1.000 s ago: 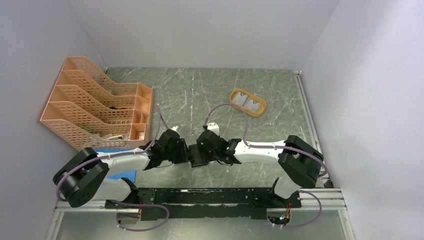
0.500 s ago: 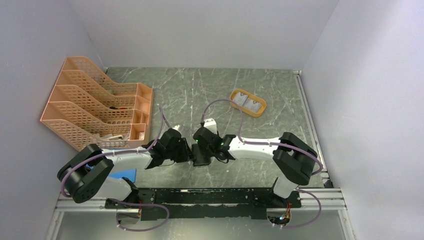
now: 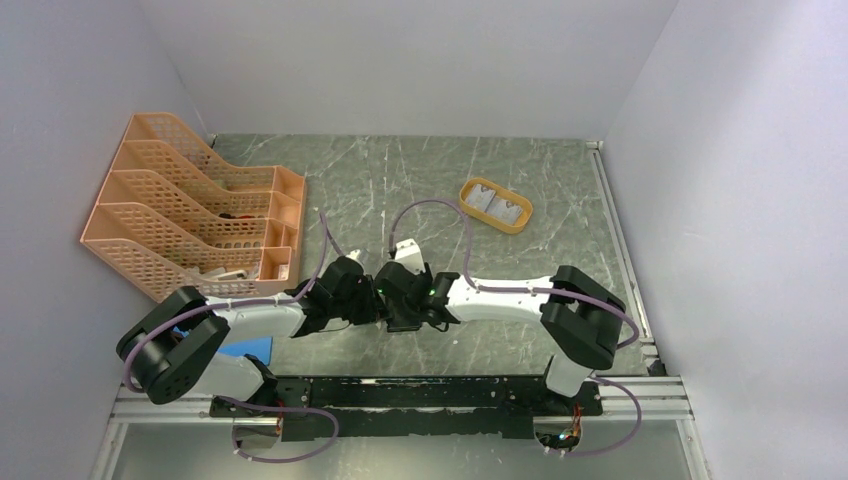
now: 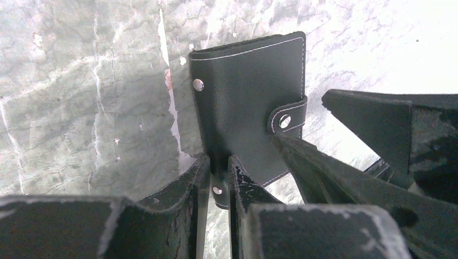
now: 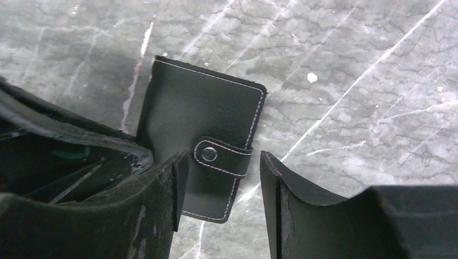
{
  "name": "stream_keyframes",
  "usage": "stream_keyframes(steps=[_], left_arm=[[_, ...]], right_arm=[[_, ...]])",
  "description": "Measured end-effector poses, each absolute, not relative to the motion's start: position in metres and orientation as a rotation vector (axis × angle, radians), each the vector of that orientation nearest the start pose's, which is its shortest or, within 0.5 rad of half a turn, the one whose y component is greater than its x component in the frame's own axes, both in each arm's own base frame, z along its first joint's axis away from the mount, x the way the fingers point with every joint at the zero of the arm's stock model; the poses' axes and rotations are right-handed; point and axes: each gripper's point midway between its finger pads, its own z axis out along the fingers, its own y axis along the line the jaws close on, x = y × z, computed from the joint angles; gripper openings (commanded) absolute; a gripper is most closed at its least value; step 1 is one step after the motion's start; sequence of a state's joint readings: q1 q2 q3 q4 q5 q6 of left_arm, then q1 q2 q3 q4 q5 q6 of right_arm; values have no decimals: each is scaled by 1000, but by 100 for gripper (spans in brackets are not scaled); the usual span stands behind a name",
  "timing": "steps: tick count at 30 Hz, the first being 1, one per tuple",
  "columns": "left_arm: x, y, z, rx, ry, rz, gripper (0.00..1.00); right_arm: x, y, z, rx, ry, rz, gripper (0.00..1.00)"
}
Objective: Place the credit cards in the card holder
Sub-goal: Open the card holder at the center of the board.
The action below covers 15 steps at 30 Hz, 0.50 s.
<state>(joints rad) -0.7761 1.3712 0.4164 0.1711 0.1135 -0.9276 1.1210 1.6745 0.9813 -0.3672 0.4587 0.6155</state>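
**Left gripper** [image 4: 217, 175]: the fingers are drawn nearly together and pinch the card holder [image 4: 251, 108] by its riveted spine edge, opposite the snap tab. This appears meant to pin the closed wallet against the desk [image 4: 81, 108] while the other arm works.

**Right gripper** [image 5: 222, 181]: the jaws stand apart and hold nothing, one finger on either side of the snap tab [image 5: 221, 156]. The tab is fastened over the holder's edge. This straddling stance suits prising the tab off its stud.

**Card holder:** it lies closed, outer face up, near the centre of the desk towards the near side, directly between the two wrists in the overhead view.

**Progress:** the task is judged to be at its opening step. No pocket is exposed, so no card can enter until the snap is released and the cover folded back.

**Credit cards** [image 3: 485, 198]: two pale rectangles lie side by side in the orange oval tray [image 3: 466, 186], farther back and to the right, well apart from the holder. They are presumably staged there for fetching once the wallet is open.

**Risk:** the thin holder may slide or lift with the tab if the left pinch is light.

**Surroundings:** a peach mesh file sorter [image 3: 190, 215] stands at the far left, uninvolved.
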Motion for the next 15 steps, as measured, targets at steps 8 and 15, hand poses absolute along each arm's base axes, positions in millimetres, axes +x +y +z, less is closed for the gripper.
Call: stream_keyframes(steps=[8, 15], left_arm=[[187, -258, 17, -133, 2557, -896, 19], [187, -258, 17, -133, 2557, -896, 18]], right_arm=[[209, 311, 46, -496, 2406, 105, 52], [208, 306, 31, -520, 2428, 46, 45]])
